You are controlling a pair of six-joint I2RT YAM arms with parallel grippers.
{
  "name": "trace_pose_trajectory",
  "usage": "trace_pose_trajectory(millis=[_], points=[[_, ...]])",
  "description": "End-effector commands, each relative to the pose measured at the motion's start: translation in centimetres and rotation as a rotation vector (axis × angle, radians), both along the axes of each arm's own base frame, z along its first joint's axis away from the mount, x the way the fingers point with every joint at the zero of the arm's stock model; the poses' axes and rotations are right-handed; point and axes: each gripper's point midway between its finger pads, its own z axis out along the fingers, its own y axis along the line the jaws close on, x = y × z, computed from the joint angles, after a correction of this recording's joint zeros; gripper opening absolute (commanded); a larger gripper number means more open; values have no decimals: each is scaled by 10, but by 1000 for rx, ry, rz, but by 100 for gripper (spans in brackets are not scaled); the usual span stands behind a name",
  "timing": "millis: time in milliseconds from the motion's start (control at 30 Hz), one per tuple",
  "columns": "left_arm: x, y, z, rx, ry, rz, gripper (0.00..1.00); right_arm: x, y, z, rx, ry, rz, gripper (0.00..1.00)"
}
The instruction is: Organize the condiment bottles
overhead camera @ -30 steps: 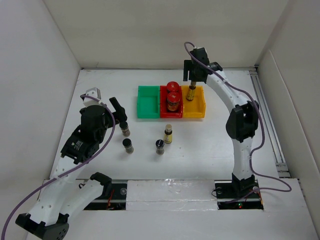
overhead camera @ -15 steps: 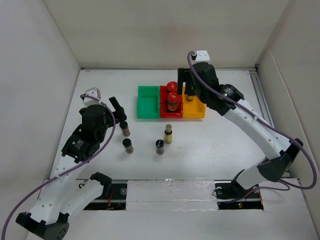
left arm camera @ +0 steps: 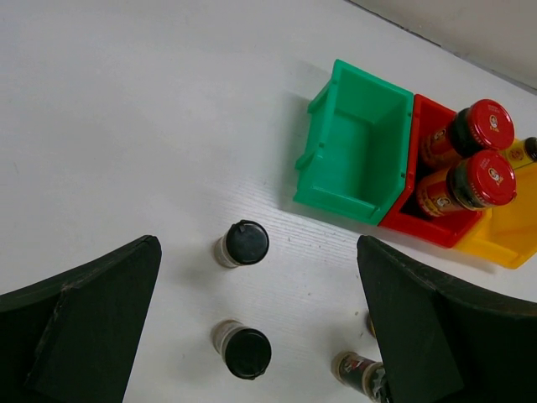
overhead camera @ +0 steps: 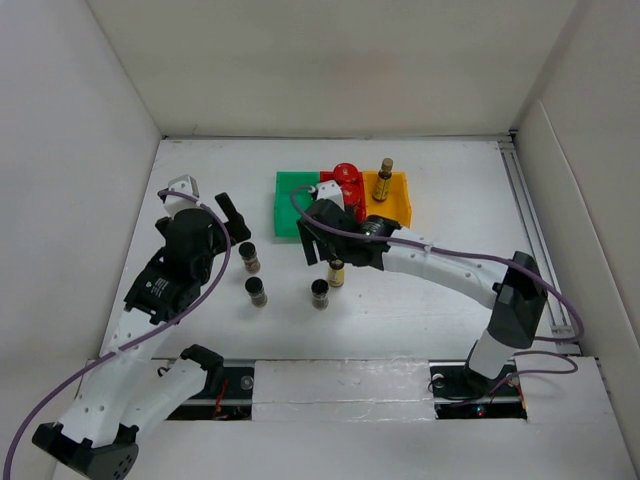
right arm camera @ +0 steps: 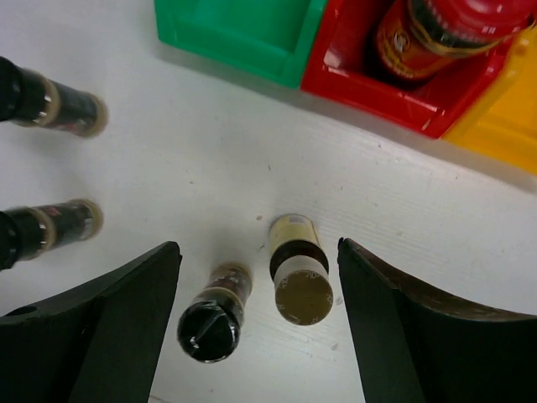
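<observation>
Three short black-capped bottles stand on the table. A slim yellow-labelled bottle stands beside them, and another stands in the yellow bin. A red-capped jar shows in the red bin; my right arm partly hides the second. My right gripper is open and empty above the table's yellow-labelled bottle, which lies between the jaws in the right wrist view, with a black-capped bottle beside it. My left gripper is open and empty above two black-capped bottles.
The green bin stands empty at the left of the row of bins, and shows in the left wrist view beside both red-capped jars. White walls close in the table at the left, back and right.
My right arm has swung from the yellow bin at the back down and left to the yellow-labelled bottle on the table, leaving a slim bottle standing in the yellow bin. The left arm has barely moved.
</observation>
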Motion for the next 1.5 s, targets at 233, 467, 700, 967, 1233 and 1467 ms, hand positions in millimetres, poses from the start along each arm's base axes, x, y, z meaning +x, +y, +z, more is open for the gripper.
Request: trace_pose_trajectory(millis=[233, 467, 700, 967, 1233, 1467], points=[[2, 1, 1, -4, -7, 9, 99, -8, -9, -38, -4, 49, -45, 77], [2, -1, 0, -5, -6, 0, 99, -12, -21, -68, -31, 101, -56, 62], [3, -2, 1, -6, -7, -10, 99, -3, -27, -72, -24, 109, -62, 34], [3, -4, 0, -7, -5, -21, 99, 10, -30, -31, 17, 40, -58, 0], [3, -5, 2, -9, -11, -26, 99, 40, -66, 15, 57, -25, -133, 0], [2, -5, 3, -12, -15, -29, 99, 76, -119, 38, 65, -75, -247, 0]])
